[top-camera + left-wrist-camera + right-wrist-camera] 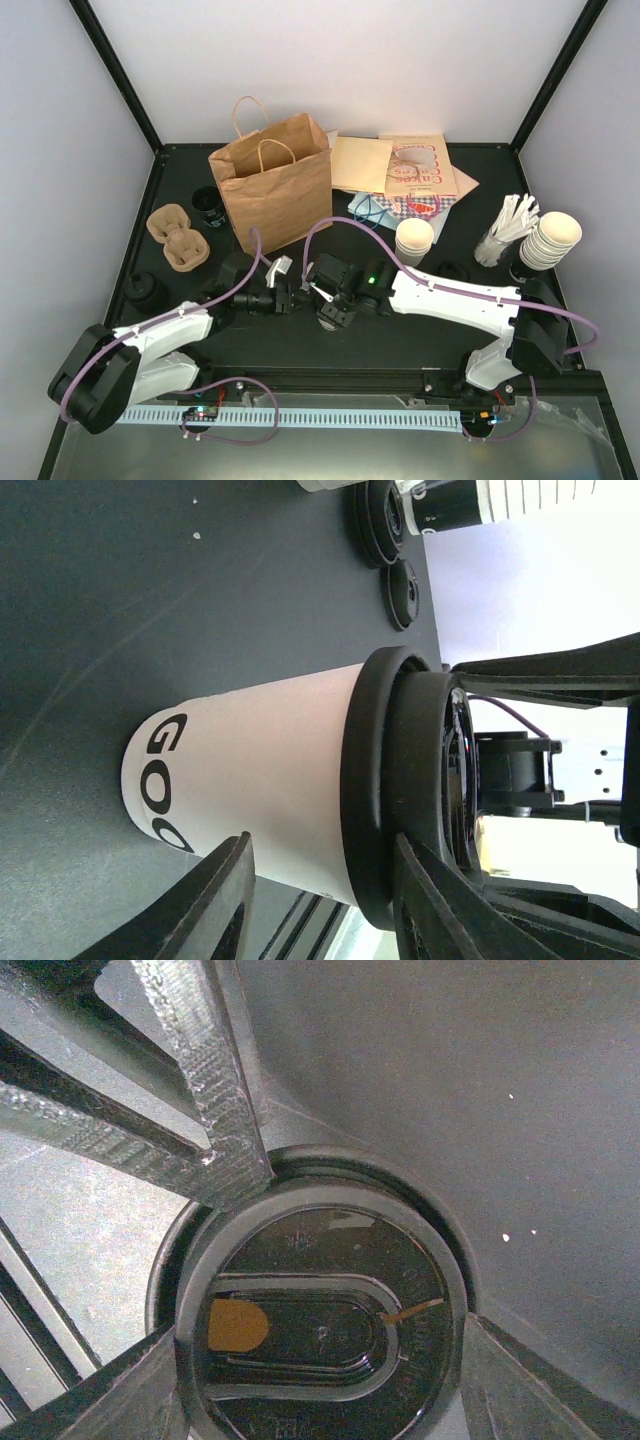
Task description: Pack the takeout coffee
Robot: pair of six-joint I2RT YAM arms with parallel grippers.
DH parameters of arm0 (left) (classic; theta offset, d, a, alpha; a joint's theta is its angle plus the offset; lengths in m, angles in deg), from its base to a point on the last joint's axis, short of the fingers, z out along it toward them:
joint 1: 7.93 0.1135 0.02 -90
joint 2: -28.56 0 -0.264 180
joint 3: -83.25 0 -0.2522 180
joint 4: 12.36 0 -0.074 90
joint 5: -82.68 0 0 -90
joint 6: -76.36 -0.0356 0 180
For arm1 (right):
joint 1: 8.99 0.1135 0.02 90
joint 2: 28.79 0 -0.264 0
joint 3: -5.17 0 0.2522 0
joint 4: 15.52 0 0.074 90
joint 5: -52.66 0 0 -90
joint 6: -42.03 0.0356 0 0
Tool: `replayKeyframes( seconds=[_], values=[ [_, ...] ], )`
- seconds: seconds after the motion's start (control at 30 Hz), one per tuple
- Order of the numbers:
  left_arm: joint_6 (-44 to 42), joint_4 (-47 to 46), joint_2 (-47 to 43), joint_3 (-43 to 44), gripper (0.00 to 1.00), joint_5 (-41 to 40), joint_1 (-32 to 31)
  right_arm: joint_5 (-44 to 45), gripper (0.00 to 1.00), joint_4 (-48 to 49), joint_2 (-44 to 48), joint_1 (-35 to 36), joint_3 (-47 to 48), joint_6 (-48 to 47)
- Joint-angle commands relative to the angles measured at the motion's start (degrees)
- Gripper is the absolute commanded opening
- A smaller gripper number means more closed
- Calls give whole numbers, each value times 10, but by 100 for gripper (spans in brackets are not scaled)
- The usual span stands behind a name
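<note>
Left wrist: "GOO" on takeout coffee (260, 770)

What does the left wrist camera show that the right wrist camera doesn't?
Only the left wrist: the side of the cup with black lettering, loose lids far off on the table, and the left claw, open, beside the cup. Only the right wrist: the top face of the black lid, with a tan patch in its recess. Both: that lid, with the right claw closed around its rim.
</note>
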Motion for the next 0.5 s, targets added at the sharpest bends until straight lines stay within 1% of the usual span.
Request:
replayKeyframes(
  seconds=[0.0, 0.27, 0.37, 0.47],
  values=[
    [11, -32, 18, 25, 40, -16, -14, -24, 65, -50, -26, 10, -24, -4],
    [10, -11, -17, 25, 40, -43, -15, -22, 65, -49, -28, 10, -24, -4],
    [-5, 26, 0, 38, 40, -51, -15, -25, 65, -48, -28, 10, -26, -6],
    [2, 16, 33, 38, 39, -49, -16, -30, 65, -46, -28, 10, -27, -10]
  ],
)
